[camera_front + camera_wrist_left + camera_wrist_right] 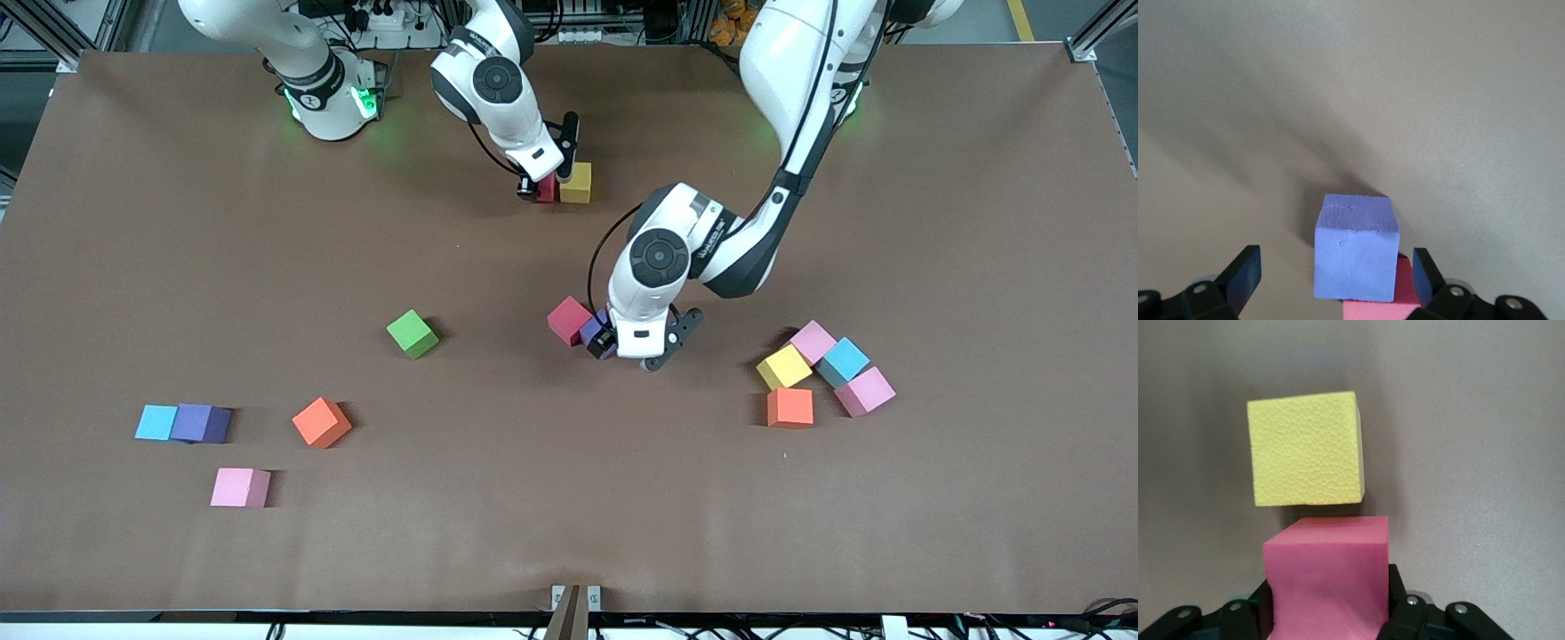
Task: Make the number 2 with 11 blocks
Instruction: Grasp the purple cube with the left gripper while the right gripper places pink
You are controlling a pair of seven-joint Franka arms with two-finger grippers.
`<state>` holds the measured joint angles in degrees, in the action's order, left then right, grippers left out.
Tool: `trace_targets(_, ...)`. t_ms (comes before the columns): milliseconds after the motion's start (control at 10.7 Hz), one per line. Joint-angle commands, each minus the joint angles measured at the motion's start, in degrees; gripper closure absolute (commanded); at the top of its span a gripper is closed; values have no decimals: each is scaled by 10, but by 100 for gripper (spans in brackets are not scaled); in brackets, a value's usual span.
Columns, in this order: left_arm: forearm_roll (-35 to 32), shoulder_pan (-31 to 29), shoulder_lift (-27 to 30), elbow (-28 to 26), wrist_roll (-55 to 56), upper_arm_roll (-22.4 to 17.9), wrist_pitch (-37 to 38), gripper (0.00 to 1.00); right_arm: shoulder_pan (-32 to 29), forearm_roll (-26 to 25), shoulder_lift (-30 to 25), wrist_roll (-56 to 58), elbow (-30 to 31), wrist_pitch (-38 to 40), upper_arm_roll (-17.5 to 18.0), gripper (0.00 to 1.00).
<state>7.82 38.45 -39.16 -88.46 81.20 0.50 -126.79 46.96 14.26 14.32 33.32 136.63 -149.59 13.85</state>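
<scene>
My right gripper [544, 188] [1328, 603] is shut on a red block [548, 188] [1328, 567] low at the table, close beside a yellow block [576, 182] [1305, 450] with a narrow gap between them. At mid-table my left gripper [606, 345] [1335, 273] is open, its fingers [1241, 277] standing apart on either side of a purple block [596, 333] [1355, 250]. Another red block [569, 320] [1381, 300] touches that purple one. No number 2 shape shows.
Loose blocks toward the right arm's end: green [412, 333], orange [321, 421], light blue [156, 422], purple [203, 423], pink [240, 487]. A cluster toward the left arm's end: pink [813, 341], yellow [783, 366], light blue [843, 360], pink [864, 391], orange [789, 407].
</scene>
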Motion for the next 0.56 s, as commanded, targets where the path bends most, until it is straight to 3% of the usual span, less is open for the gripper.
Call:
trace_targets(0,-15,7,-21,35,17,-11,15,0,10,4,21,-16,11,-39,-4,99)
trace_targets(466,-12,13,-50,64,36,-14,10,0,30,3,32,-31,7,-53,-4,99)
